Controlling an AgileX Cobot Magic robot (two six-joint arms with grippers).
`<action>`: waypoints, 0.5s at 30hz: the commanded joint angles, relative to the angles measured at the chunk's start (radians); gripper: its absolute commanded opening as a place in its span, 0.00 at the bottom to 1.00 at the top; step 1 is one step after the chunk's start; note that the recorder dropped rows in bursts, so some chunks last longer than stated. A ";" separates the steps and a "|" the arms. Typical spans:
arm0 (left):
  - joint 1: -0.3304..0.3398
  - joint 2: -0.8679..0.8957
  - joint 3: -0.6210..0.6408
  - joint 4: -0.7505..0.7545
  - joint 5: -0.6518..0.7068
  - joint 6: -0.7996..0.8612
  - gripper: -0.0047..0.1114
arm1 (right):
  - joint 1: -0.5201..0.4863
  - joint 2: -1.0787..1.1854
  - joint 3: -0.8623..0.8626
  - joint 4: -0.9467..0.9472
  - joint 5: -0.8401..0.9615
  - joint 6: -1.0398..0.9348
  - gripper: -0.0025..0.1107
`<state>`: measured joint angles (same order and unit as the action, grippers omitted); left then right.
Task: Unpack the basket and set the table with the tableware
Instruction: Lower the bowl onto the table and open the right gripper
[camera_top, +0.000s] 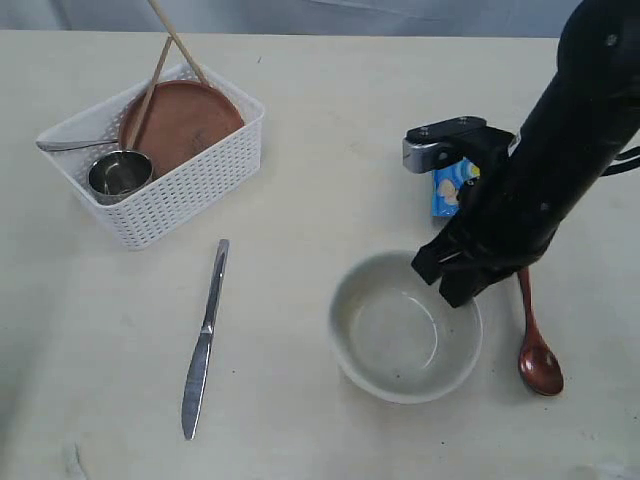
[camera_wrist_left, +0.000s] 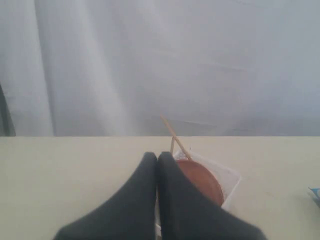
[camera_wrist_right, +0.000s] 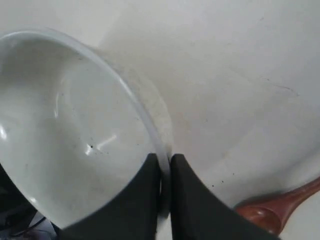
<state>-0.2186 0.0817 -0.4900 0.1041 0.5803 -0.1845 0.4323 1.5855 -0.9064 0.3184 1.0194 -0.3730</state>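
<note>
The white basket (camera_top: 190, 190) stands at the back left of the table (camera_top: 330, 130), holding the reddish-brown plate (camera_top: 180, 120), wooden chopsticks (camera_top: 160, 65), a steel cup (camera_top: 120, 175) and a steel handle (camera_top: 70, 145). A steel knife (camera_top: 205, 340) lies on the table in front of it. The pale bowl (camera_top: 405, 330) hangs above the table's front right; my right gripper (camera_wrist_right: 163, 160) is shut on its rim (camera_wrist_right: 145, 120). The dark wooden spoon (camera_top: 535, 345) lies right of the bowl. My left gripper (camera_wrist_left: 157, 157) is shut and empty, with the basket (camera_wrist_left: 227, 180) beyond it.
A blue snack bag (camera_top: 450, 190) lies behind the bowl, partly hidden by the right arm (camera_top: 550, 170). A pale curtain hangs behind the table's far edge.
</note>
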 joint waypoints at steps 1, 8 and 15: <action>-0.001 -0.005 0.006 -0.012 0.004 -0.005 0.04 | 0.003 0.050 0.000 -0.012 -0.009 -0.010 0.02; -0.001 -0.005 0.006 -0.012 0.004 -0.005 0.04 | 0.003 0.124 0.000 -0.012 -0.024 -0.012 0.02; -0.001 -0.005 0.006 -0.012 0.004 0.000 0.04 | 0.003 0.144 0.000 -0.012 -0.051 -0.012 0.02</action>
<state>-0.2186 0.0817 -0.4900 0.0974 0.5846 -0.1850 0.4331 1.7248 -0.9064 0.3187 0.9930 -0.3752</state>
